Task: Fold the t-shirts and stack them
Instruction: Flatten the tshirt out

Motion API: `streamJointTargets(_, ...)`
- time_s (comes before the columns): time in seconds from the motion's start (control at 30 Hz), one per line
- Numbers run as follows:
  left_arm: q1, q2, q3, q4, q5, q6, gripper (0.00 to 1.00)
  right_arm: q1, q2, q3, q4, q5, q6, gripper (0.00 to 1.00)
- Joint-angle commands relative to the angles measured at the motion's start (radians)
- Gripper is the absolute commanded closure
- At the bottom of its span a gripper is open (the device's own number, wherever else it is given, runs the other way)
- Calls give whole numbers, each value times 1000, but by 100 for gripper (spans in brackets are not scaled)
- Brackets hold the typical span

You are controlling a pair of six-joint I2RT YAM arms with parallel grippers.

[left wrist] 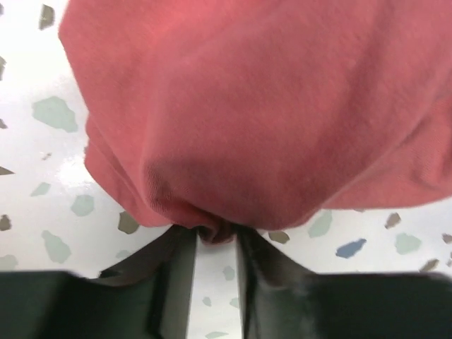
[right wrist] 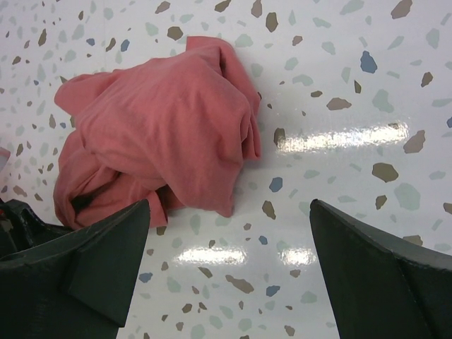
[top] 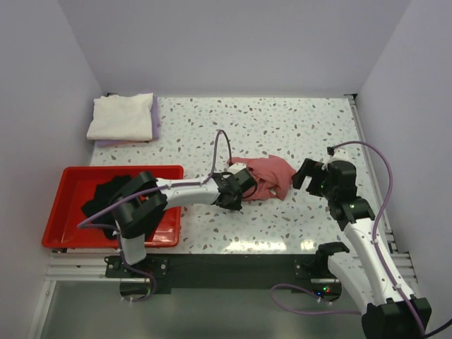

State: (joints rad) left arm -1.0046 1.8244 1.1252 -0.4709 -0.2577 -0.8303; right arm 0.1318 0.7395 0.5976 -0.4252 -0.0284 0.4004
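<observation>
The white speckled terrazzo surface (top: 282, 120) filled the booth where I stood. At its near left sat a rigid bright red plastic tray (top: 106, 170) with a black cloth t-shirt (top: 106, 194) heaped inside. In the far left corner a folded cream-white t-shirt (top: 121, 116) lay on top of a pale lavender t-shirt (top: 155, 120). Near the middle, the crumpled dusty-red t-shirt (top: 272, 175) lay on the surface. The left end effector (left wrist: 215, 236) was clamped on a fold at the shirt's tray-side edge. The right end effector (top: 305, 174) hung just beside the opposite edge, its fingers wide apart.
</observation>
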Motion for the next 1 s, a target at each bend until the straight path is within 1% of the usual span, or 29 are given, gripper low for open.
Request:
streamJointTargets(0.0,-3,93,28,-110,-92,-52,71,-3,8,-1,48,-14,2,1)
streamJointTargets(0.03,-3,102,38,-124,-92,-50,80,-1,17,1,46,-19,0,1)
streamJointTargets(0.1,-3,113,53,-133,-97,-53,89,-1,21,7,37,-7,-2,1)
streamJointTargets(0.13,-3,110,50,-132,-101,-55,97,-3,21,8,31,-2,-2,1)
streamJointTargets(0.17,-3,105,48,-130,-109,-59,100,-3,17,7,32,-4,-2,1)
streamJointTargets(0.27,-2,56,41,-143,-156,-72,100,-3,9,2,42,-21,-6,1)
streamJointTargets(0.33,-2,-11,24,-156,-202,-95,100,-3,11,-2,58,-31,-14,1)
streamJointTargets(0.4,3,-94,-10,-155,-248,-104,100,-1,32,-7,97,-117,-35,1)
streamJointTargets(0.5,24,-192,-44,-150,-264,-113,100,-3,75,-13,131,-223,-72,1)
streamJointTargets(0.57,47,-261,-60,-149,-267,-115,100,12,126,-7,129,-252,-86,1)
streamJointTargets(0.6,55,-283,-82,-143,-275,-113,100,25,136,-7,135,-248,-89,1)
streamJointTargets(0.67,82,-342,-103,-140,-282,-115,100,92,162,-2,137,-214,-100,1)
streamJointTargets(0.7,93,-362,-125,-132,-278,-115,100,121,169,-1,137,-141,-104,1)
streamJointTargets(0.77,127,-419,-148,-127,-272,-113,100,181,196,7,132,-76,-107,2)
streamJointTargets(0.83,146,-453,-188,-97,-253,-104,100,187,230,16,124,-32,-97,4)
streamJointTargets(0.9,165,-490,-228,-46,-221,-86,100,190,271,25,158,-27,-83,7)
streamJointTargets(0.97,170,-502,-237,-31,-198,-73,100,209,305,34,184,-34,-55,9)
